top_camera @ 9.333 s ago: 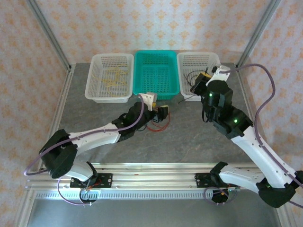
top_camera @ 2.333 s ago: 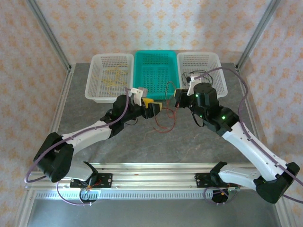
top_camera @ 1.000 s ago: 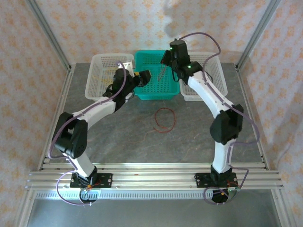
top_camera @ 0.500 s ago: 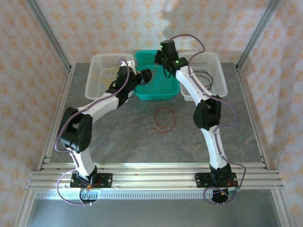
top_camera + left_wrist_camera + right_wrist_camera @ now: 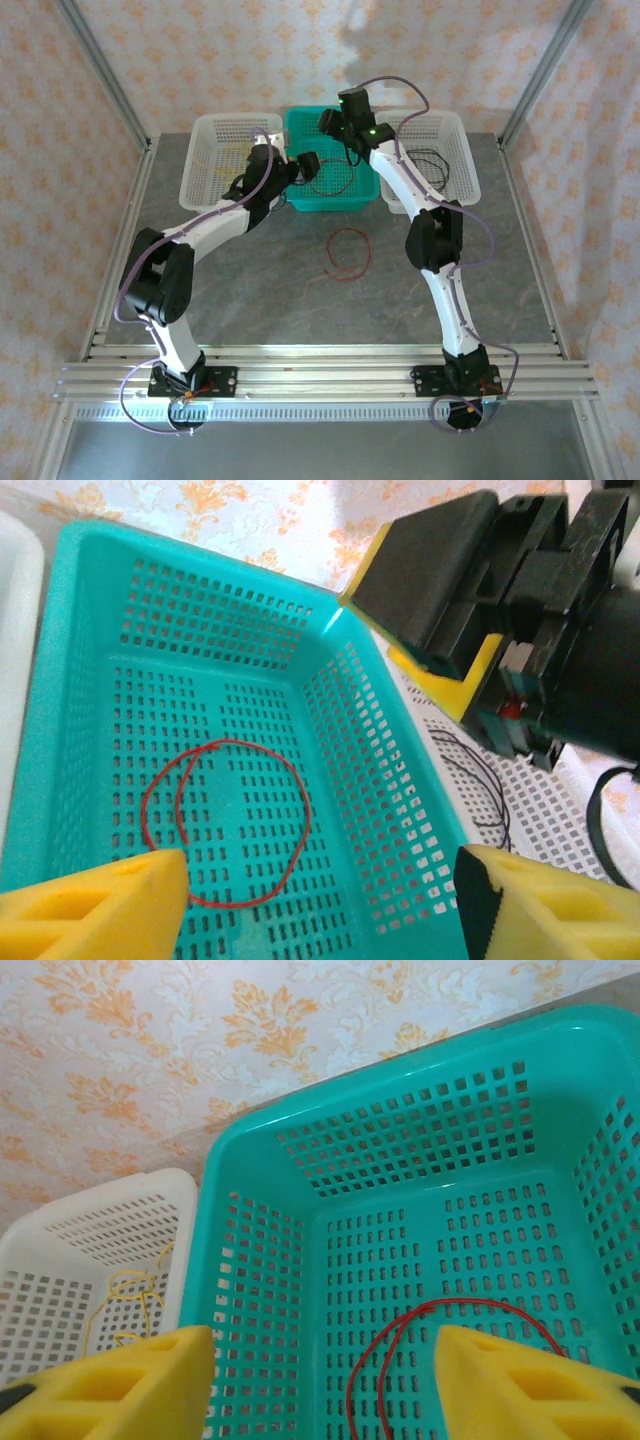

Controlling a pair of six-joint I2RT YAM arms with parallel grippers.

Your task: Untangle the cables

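Observation:
A red cable loop point(image 5: 225, 825) lies flat on the floor of the teal basket point(image 5: 332, 203), and the right wrist view shows this red cable point(image 5: 452, 1345) from the other side. My right gripper point(image 5: 328, 122) hangs open above the basket's back edge with nothing between its yellow fingers point(image 5: 110, 1380). My left gripper point(image 5: 310, 165) is open over the basket's left front part and holds nothing. A second red cable point(image 5: 349, 253) lies loose on the table. Yellow cables point(image 5: 235, 160) sit in the left white basket, black cables point(image 5: 432, 165) in the right one.
Three baskets stand in a row at the table's far edge: white point(image 5: 215, 197), teal, white point(image 5: 462, 135). Both arms stretch far forward over the grey tabletop point(image 5: 260, 290). The patterned wall rises directly behind the baskets.
My right gripper has opened and the red cable it held above the teal basket now lies on the basket floor. The right arm moved well to the left and down; the left arm moved too.

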